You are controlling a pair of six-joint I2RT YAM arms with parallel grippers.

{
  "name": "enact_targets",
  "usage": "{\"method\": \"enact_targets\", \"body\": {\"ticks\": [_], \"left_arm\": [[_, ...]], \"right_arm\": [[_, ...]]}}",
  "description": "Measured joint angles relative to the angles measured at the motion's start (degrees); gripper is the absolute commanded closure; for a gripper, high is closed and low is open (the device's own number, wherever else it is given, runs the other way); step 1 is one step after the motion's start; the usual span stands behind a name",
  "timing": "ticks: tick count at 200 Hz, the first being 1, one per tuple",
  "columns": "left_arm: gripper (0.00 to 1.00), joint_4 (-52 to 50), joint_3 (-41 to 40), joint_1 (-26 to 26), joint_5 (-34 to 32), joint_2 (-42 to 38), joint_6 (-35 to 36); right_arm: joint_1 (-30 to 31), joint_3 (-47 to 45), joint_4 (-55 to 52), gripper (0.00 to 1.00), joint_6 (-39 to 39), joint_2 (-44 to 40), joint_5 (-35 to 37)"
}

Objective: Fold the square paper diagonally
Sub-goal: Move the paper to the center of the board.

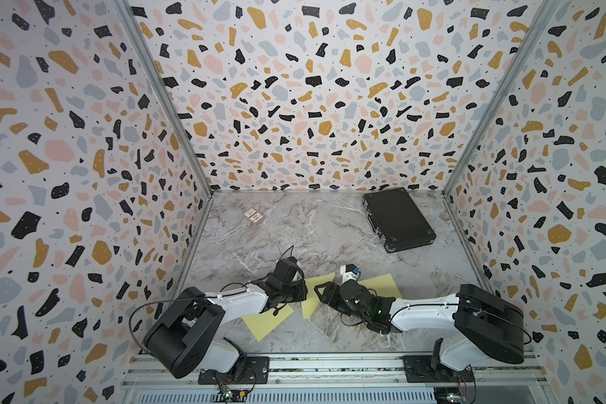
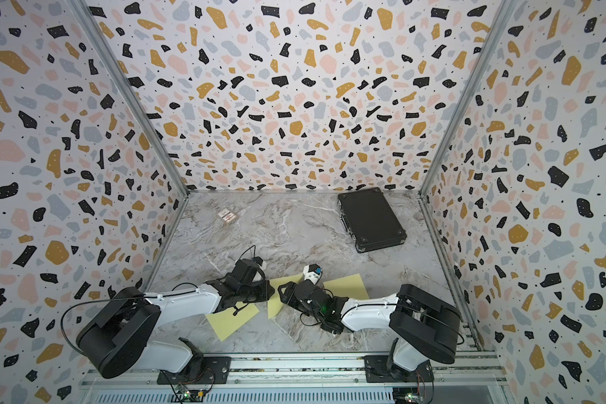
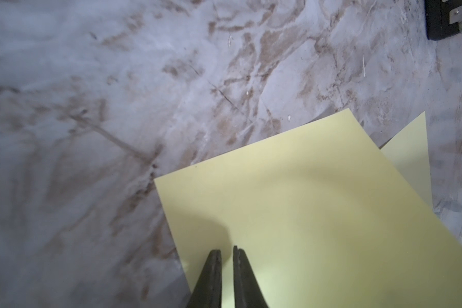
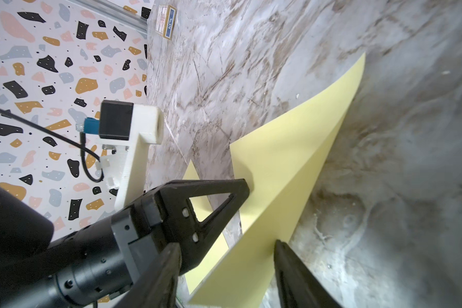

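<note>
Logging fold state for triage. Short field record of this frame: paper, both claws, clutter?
paper: yellow square paper, one part lifted and curling over, not creased flat
left claw: nearly closed, tips down on the paper
right claw: open, straddling the raised flap
clutter: black case and small labelled box, both far back
surface: marble table

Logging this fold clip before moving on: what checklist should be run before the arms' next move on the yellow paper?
1. Left gripper pins paper: ok, nearly closed tips on sheet.
2. Right gripper open astride raised flap: ok.
3. Corners aligned: cannot tell, arms hide them.
4. Crease pressed flat: not ok, flap curves upward.
5. Black case clear of arms: ok, far back.
</note>
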Motion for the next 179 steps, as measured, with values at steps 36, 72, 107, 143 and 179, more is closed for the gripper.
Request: {"method": "enact_targets", "body": {"ticks": [36, 72, 107, 143, 179], "left_arm": [[0.84, -0.5, -0.1, 0.0, -0.8, -0.5, 0.0], [0.84, -1.1, -0.5, 0.0, -2.1, -1.4, -0.2], [0.84, -1.5, -0.7, 0.0, -2.6, -1.7, -0.2], [0.84, -1.5, -0.7, 0.0, -2.6, -1.7, -0.3], [0.85, -1.3, -0.8, 0.0, -2.6, -1.7, -0.7]], "right_arm": [[0.0, 0.0, -8.7, 0.41, 0.8, -2.7, 1.1], [0.0, -1.0, -12.8, 0.47, 1.4, -4.6, 2.3], [0.0, -1.1, -15.4, 0.54, 1.5, -4.9, 2.9], [0.0, -1.1, -16.3, 0.61, 1.6, -4.9, 2.9], [0.0, -1.0, -17.8, 0.61, 1.7, -4.9, 2.3]]}}
